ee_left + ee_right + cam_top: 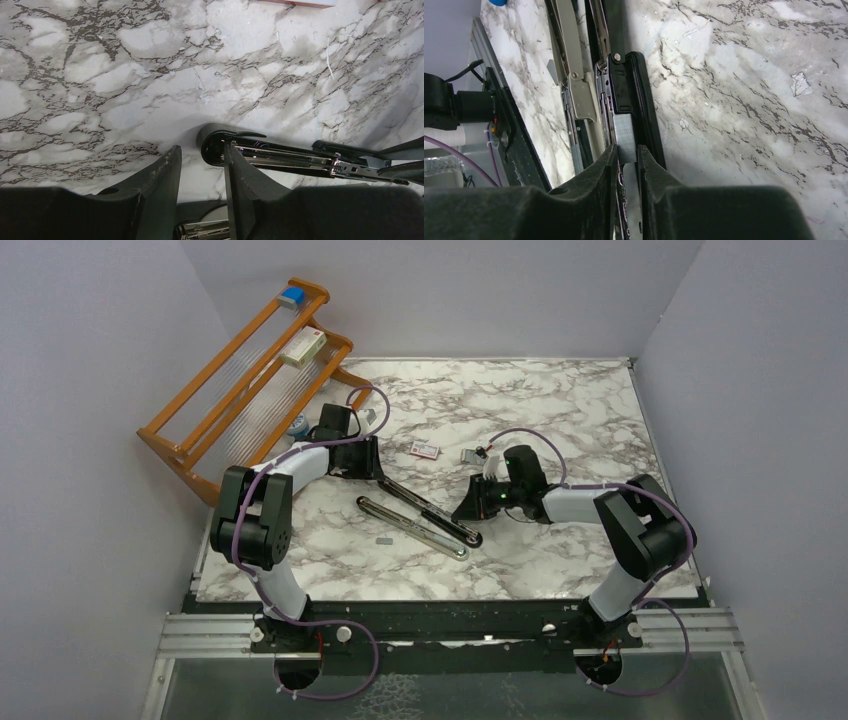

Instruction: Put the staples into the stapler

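The black stapler (420, 515) lies swung open mid-table, a second, silver one open beside it. My left gripper (368, 460) is at the black one's rounded end; in the left wrist view the fingers (201, 155) straddle that end low down, and the open arm (280, 157) runs off to the right. My right gripper (468, 510) is at the other end. In the right wrist view a grey strip of staples (624, 135) lies in the stapler's channel (644, 100). The strip's near end sits between my narrowly set fingertips (627, 152).
A red-and-white packet (424, 448) and a small grey tray (470, 455) lie behind the stapler. A loose short strip (384, 538) rests in front of it. A wooden rack (240, 380) at the back left carries a white-and-green box (303, 345).
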You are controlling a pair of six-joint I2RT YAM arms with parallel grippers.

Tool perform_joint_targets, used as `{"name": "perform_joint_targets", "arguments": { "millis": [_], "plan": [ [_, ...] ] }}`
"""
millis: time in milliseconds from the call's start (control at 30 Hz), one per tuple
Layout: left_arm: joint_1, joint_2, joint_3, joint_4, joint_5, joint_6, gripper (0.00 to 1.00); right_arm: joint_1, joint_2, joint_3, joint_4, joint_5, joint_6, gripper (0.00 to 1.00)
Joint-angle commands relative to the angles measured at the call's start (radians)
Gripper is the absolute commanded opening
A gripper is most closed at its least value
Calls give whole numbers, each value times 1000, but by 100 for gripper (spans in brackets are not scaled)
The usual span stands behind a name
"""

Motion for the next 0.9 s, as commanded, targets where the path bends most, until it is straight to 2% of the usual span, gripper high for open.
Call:
{"name": "perform_joint_targets", "arguments": {
  "millis": [0,300,533,633,733,867],
  "plan": [
    [2,22,4,-35,-46,26,39,-8,6,-10,16,-16,-7,21],
    [2,23,4,-35,-46,24,39,-8,-60,-2,18,-19,-80,19],
    [2,23,5,-35,-44,24,39,-3,-171,-8,-38,68,-161,16],
    [2,24,5,-35,-44,24,39,35,-220,-4,-90,161,-213,15],
    [2,25,4,-35,-45,24,39,132,-259,10,-159,308,-279,14],
    [2,26,4,-35,-46,24,39,224,-300,-20,-154,478,-319,14]
  ]
}}
